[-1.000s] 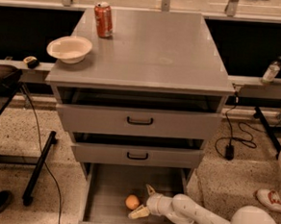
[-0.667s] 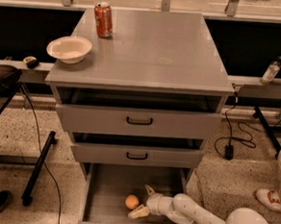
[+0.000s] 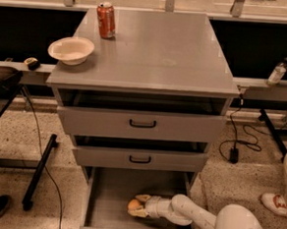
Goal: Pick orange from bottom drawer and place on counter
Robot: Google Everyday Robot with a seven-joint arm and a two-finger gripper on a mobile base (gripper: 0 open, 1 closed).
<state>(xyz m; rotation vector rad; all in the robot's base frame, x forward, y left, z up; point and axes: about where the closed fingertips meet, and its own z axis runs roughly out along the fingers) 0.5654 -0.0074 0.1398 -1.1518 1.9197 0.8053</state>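
The orange (image 3: 133, 204) lies on the grey floor of the pulled-out bottom drawer (image 3: 105, 202), left of centre. My gripper (image 3: 138, 206) reaches in from the lower right, low over the drawer floor. Its two pale fingers (image 3: 142, 198) sit one on each side of the orange and close against it. The orange still rests on the drawer floor. The counter (image 3: 157, 53) is the flat grey top of the cabinet, above the two upper drawers.
A red soda can (image 3: 106, 20) and a cream bowl (image 3: 71, 50) stand on the counter's left side. The two upper drawers with black handles (image 3: 143, 123) stick out slightly above the bottom drawer. A bottle (image 3: 277, 71) stands on the ledge at right, cables lie on the floor.
My gripper has slid left along the drawer floor to the orange. Its fingers now flank the fruit and stand closer together. The orange has not moved.
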